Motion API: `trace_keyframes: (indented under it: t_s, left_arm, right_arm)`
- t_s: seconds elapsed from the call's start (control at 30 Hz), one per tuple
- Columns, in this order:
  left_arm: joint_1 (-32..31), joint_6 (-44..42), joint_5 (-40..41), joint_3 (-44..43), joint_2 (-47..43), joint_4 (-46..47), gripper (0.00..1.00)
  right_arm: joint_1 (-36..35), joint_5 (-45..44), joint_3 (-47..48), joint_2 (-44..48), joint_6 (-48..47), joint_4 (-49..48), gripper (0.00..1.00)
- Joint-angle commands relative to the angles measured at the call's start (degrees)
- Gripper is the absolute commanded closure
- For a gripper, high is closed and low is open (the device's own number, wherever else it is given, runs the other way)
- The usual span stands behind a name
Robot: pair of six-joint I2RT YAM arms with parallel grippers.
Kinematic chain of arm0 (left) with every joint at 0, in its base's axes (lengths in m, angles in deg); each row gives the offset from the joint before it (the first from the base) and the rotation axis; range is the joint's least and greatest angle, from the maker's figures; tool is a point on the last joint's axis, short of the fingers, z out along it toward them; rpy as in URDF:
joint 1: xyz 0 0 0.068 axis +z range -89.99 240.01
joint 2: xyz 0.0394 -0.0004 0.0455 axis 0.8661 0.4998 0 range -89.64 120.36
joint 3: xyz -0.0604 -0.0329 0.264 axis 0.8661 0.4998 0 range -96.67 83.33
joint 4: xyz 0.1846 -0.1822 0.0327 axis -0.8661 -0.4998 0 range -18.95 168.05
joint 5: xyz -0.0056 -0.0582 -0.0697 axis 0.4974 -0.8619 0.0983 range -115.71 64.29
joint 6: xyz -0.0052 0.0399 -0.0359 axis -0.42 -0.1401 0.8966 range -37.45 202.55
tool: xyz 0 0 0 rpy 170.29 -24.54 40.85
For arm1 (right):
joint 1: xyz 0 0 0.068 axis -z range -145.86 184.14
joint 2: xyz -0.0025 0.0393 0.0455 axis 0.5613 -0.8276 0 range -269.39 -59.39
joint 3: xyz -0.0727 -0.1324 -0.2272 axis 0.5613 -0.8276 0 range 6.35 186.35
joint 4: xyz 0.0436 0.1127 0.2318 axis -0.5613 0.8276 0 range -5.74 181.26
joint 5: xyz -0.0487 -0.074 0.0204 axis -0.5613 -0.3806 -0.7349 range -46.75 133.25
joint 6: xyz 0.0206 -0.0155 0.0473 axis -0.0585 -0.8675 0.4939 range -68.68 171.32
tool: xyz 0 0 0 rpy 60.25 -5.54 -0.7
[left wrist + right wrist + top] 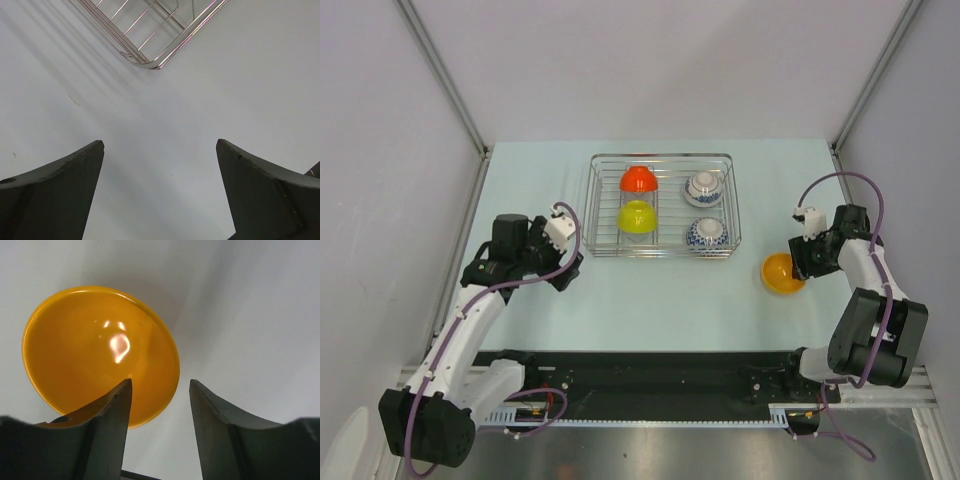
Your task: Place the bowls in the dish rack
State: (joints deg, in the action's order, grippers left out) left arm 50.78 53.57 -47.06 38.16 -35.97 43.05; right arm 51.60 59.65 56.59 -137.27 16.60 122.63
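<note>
The silver wire dish rack (pixel 592 205) stands at mid-table and holds a red-orange bowl (pixel 638 179), a yellow bowl (pixel 636 216) and two blue-and-white bowls (pixel 704 187) (pixel 705 234). An orange bowl (pixel 780 273) (pixel 95 350) rests on the table to the rack's right. My right gripper (pixel 799 264) (pixel 160 385) is open over the bowl's right rim, one finger above the inside and the other outside, with a gap still showing. My left gripper (pixel 566 272) (pixel 160 145) hangs wide open and empty over bare table, just off the rack's near-left corner (pixel 150 62).
Grey walls with metal corner posts (pixel 445 75) close in the light table on the left, back and right. The black base rail (pixel 650 375) runs along the near edge under both arms.
</note>
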Motion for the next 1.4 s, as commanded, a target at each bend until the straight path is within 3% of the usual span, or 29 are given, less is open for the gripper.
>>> trace_keyframes:
  t_s: [0.0, 0.03, 0.1, 0.13, 0.3, 0.67, 0.83, 0.9, 1.17, 1.37]
  left_arm:
    - [0.36, 0.06, -1.51, 0.78, -1.02, 1.17, 0.00]
    - [0.27, -0.03, -1.51, 0.78, -1.11, 1.25, 0.00]
    - [0.27, 0.05, -1.25, 0.69, -1.11, 1.17, 0.00]
    - [0.36, -0.03, -1.33, 0.69, -1.11, 1.17, 0.00]
    - [0.27, -0.03, -1.24, 0.87, -1.11, 1.17, 0.00]
    - [0.27, 0.23, -1.42, 0.96, -0.50, 1.69, 0.00]
    - [0.27, 0.32, -1.16, 0.61, -0.15, 1.69, 0.00]
    - [0.27, 0.41, -1.16, 0.61, 0.12, 1.87, 0.00]
    - [0.36, 1.20, -0.28, 1.05, 0.47, 2.57, 0.00]
    - [0.27, 0.67, 1.30, 1.22, 0.30, 2.05, 0.00]
  right_arm:
    - [0.30, 2.93, 0.03, -2.09, 0.09, -3.39, 0.51]
    - [0.30, 3.02, 0.21, -2.44, 0.26, -3.56, 0.62]
    - [0.30, 3.19, 0.47, -3.32, 0.53, -3.65, 0.70]
    - [0.30, 3.28, 0.74, -3.50, 0.62, -3.65, 0.80]
    - [0.30, 3.11, 1.35, -1.49, 1.23, -3.65, 1.00]
    - [-3.03, -0.13, 10.66, 10.38, 3.17, 0.30, 1.00]
    - [-12.69, -11.72, 17.61, 15.39, 2.99, -3.90, 1.00]
    - [-19.97, -19.08, 19.01, 15.75, 1.42, -6.54, 1.00]
    - [-42.29, -40.37, 21.65, 5.48, -11.83, -24.73, 1.00]
    - [-49.00, -45.76, 22.45, -6.72, -22.31, -43.42, 1.00]
